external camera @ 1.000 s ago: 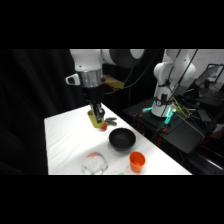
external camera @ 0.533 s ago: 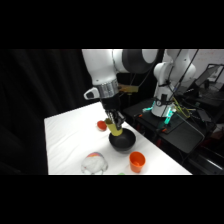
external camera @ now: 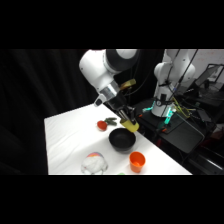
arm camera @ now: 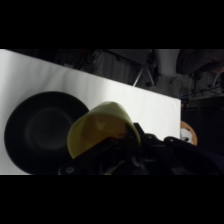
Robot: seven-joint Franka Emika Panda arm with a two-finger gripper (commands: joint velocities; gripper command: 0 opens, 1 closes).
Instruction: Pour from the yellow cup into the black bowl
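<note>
The yellow cup (external camera: 130, 125) hangs tilted over the far right rim of the black bowl (external camera: 121, 140), with my gripper (external camera: 126, 119) shut on it. In the wrist view the yellow cup (arm camera: 100, 131) fills the centre, its open mouth turned toward the camera, and the black bowl (arm camera: 35, 127) lies to its left on the white table (arm camera: 140, 105). My gripper's black linkage (arm camera: 150, 157) rises at the bottom and mostly hides the fingers.
An orange cup (external camera: 136, 161) stands near the table's front right. A clear whitish domed object (external camera: 95, 163) sits at the front. A small red thing (external camera: 102, 124) and a dark green thing (external camera: 111, 120) lie behind the bowl. My own robot base (external camera: 162, 100) stands beyond the table.
The arm has swung and tilted over, carrying the yellow cup from the left of the bowl to above its far right rim, and the cup has tipped over toward the bowl.
</note>
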